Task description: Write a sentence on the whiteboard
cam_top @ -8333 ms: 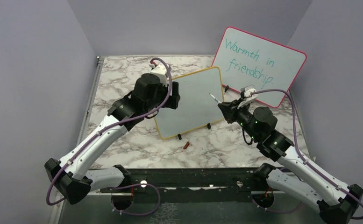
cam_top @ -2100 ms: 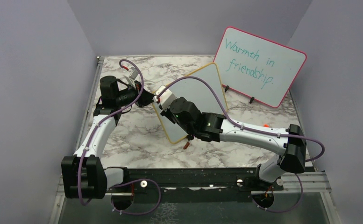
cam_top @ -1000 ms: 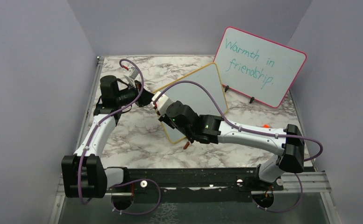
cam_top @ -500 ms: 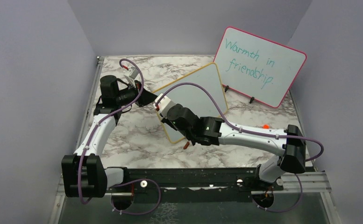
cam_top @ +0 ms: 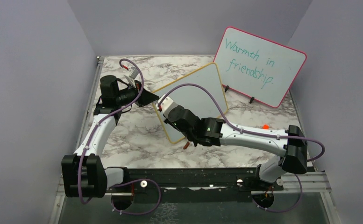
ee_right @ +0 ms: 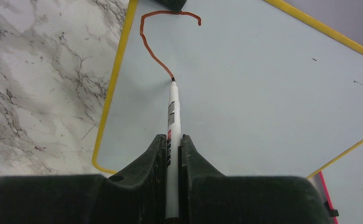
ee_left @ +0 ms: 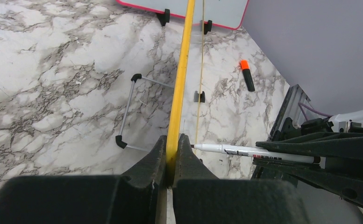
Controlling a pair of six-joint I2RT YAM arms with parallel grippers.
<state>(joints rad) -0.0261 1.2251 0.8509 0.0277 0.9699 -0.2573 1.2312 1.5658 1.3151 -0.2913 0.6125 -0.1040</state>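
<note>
Top view: the whiteboard (cam_top: 195, 88) with the yellow frame stands tilted at centre frame on the marble table (cam_top: 132, 140), just left of and in front of the pink-framed board (cam_top: 259, 60), which carries teal handwriting ("Warmth in friendship."). The left gripper (cam_top: 151, 99) meets the whiteboard at its left corner; in the left wrist view its fingers (ee_left: 158, 154) are pressed onto the yellow frame edge (ee_left: 181, 84) from both sides, pinching it. A wire stand (ee_left: 129, 112) sits on the table left of that edge. The right gripper (ee_right: 171, 144) is clamped on a white marker (ee_right: 172, 109), which lies straight out between the fingers, its tip touching the board face (ee_right: 263, 93). A red-brown stroke (ee_right: 147, 44) runs from the tip up toward the top edge of the right wrist frame, bends near the yellow rim and hooks right (one curved line only, we read no letter in it). From the top view the right gripper (cam_top: 163, 106) lies over the whiteboard's lower left part. Loose on the table: an orange-capped marker (ee_left: 247, 74) at upper right of the left wrist frame, and a small reddish piece (cam_top: 186, 145) just below the whiteboard's lower corner.
</note>
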